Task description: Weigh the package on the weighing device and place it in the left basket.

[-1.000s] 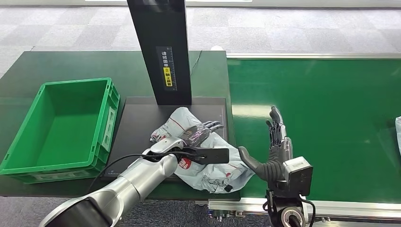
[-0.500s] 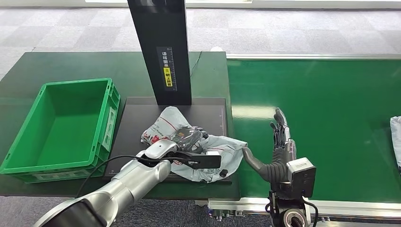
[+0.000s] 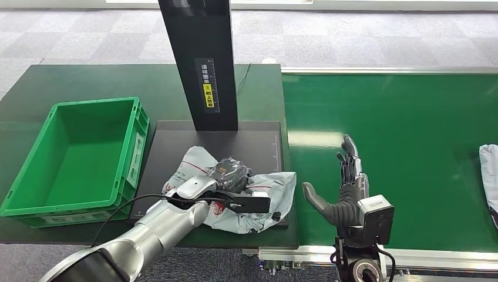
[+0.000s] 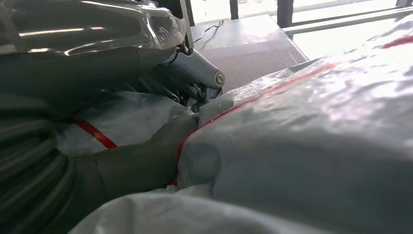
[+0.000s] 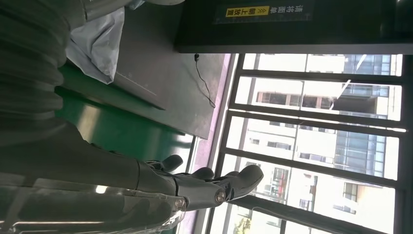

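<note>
Two hands work this scene. The left hand (image 3: 230, 174) lies on top of the package (image 3: 258, 202), a crumpled grey plastic mailer with red stripes, and its dark fingers (image 3: 235, 170) curl down into the wrinkled film, gripping it; the left wrist view shows the thumb (image 4: 146, 163) pressed against the bag's folds. The package rests on the black plate of the weighing device (image 3: 176, 147), toward its front right corner, with the bag's lower edge reaching the plate's front edge and its right flap ending just past the plate's right edge. The scale's black upright column (image 3: 199, 59) stands at the back of the plate, well behind the bag.

The green basket (image 3: 137, 138) sits just left of the plate, its near wall almost touching the plate's left edge, its inside open to the top. A stretch of bare plate lies between the bag and that wall.

The right hand (image 3: 346, 188) hovers over the green conveyor belt (image 3: 411, 129), just right of the tabletop (image 3: 59, 82) edge, fingers straight and spread wide, thumb out toward the bag, holding nothing. A second grey parcel (image 3: 489, 164) lies at the belt's far right edge.
</note>
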### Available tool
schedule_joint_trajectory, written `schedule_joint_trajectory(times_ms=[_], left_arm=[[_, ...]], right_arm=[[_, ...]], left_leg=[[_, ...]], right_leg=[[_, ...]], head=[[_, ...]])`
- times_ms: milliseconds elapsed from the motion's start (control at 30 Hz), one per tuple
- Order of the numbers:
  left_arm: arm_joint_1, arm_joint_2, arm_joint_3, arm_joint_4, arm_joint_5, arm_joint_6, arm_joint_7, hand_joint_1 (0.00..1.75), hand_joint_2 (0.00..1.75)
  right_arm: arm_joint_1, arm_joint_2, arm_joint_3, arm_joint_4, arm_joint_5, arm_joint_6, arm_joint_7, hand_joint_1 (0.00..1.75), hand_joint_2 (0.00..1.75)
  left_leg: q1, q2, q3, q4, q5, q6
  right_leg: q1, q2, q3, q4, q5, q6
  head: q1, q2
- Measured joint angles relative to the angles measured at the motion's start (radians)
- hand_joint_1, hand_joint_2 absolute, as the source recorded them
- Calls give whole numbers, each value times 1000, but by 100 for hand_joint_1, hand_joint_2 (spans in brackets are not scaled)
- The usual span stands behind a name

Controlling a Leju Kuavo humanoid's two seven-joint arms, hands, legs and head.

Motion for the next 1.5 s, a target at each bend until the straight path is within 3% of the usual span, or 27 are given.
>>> schedule_joint_trajectory(times_ms=[233, 300, 433, 700, 833, 967, 1100, 1200, 1367, 1500], left_arm=[[1, 4, 0, -1, -8, 16, -1, 175, 175], [7, 12, 0, -9, -30, 79, 15, 175, 175], [39, 62, 26, -108, -121, 291, 44, 175, 175], [142, 160, 172, -492, -382, 542, 67, 175, 175], [170, 183, 276, -637, -437, 559, 75, 175, 175], [164, 196, 370, -692, -492, 593, 115, 175, 175], [134, 208, 468, -700, -521, 619, 178, 175, 175], [88, 216, 541, -666, -518, 585, 233, 175, 175], [-30, 240, 658, -485, -457, 543, 283, 175, 175], [-100, 271, 733, -311, -354, 547, 266, 175, 175]], right_arm=[[0, -3, 0, 1, -1, -1, 2, 0, 175], [3, -4, 0, 0, -1, -4, 2, 0, 175], [29, -6, -7, -17, 0, -12, 3, 0, 175], [95, -10, -30, -63, 4, -26, -17, 0, 175], [118, -20, -40, -72, -5, -40, -32, 0, 175], [133, -26, -45, -78, -9, -49, -35, 0, 175], [154, -28, -46, -91, -9, -61, -36, 0, 175], [165, -29, -46, -103, -6, -72, -33, 0, 175], [161, -29, -46, -110, 9, -74, -10, 0, 175], [147, -20, -45, -111, 16, -73, 11, 0, 175]], left_leg=[[0, 0, 0, 0, 0, 0], [0, 0, 0, 0, 0, 0], [0, 0, 0, 0, 0, 0], [0, 0, -3, 0, 0, 0], [0, 0, -3, 0, 0, 0], [0, 0, -3, 0, 1, 0], [0, 0, -3, 0, 1, -1], [0, 0, -3, 0, 1, -1], [0, 1, -3, 0, 1, -1], [0, 1, -3, 0, 2, -1]], right_leg=[[0, 0, 0, 0, 0, 0], [0, 0, 0, 0, 0, 0], [0, 0, -1, 0, 0, 0], [0, 0, -3, 0, 0, 0], [0, 0, -4, 0, 0, 0], [0, 0, -3, 0, 0, 0], [0, 0, -4, 0, 0, 0], [0, 0, -4, 0, 0, 0], [0, 0, -4, 1, 0, 0], [0, 1, -4, 1, 1, -1]], head=[[0, 0], [0, 0], [0, 0], [0, 0], [0, 0], [0, 0], [0, 0], [0, 0], [0, 0], [0, 0]])
